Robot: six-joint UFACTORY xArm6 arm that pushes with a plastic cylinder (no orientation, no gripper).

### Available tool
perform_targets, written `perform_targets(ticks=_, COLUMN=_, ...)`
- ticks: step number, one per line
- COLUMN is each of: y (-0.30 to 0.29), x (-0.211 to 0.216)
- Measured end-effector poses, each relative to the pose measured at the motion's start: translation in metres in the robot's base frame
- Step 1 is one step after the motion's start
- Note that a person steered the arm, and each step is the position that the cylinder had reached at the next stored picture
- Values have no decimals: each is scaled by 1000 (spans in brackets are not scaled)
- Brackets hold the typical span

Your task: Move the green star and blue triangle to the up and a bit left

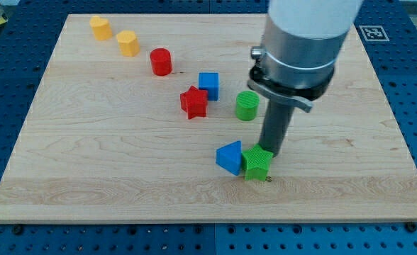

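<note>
The green star [257,163] lies on the wooden board [109,163] at the lower middle, touching the blue triangle [230,157] on its left side. My tip [271,151] stands at the green star's upper right edge, touching or nearly touching it. The dark rod rises from there into the grey arm body [301,49] at the view's top.
A green cylinder [247,105] stands just above my tip's left. A red star [193,102] and blue cube [208,85] sit beside each other at the centre. A red cylinder [161,61] and two yellow blocks [128,43] [101,27] run to the upper left.
</note>
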State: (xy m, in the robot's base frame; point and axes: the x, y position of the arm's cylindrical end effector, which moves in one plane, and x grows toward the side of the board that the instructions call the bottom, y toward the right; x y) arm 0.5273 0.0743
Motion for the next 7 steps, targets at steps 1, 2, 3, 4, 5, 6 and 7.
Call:
perform_targets(ticks=1, y=-22, x=0)
perform_targets(ticks=2, y=-32, x=-5)
perform_targets(ticks=3, y=-18, x=-17)
perform_targets(ticks=4, y=9, x=-7)
perform_targets(ticks=5, y=31, x=27)
perform_targets(ticks=6, y=45, x=52)
perform_targets(ticks=7, y=28, x=53)
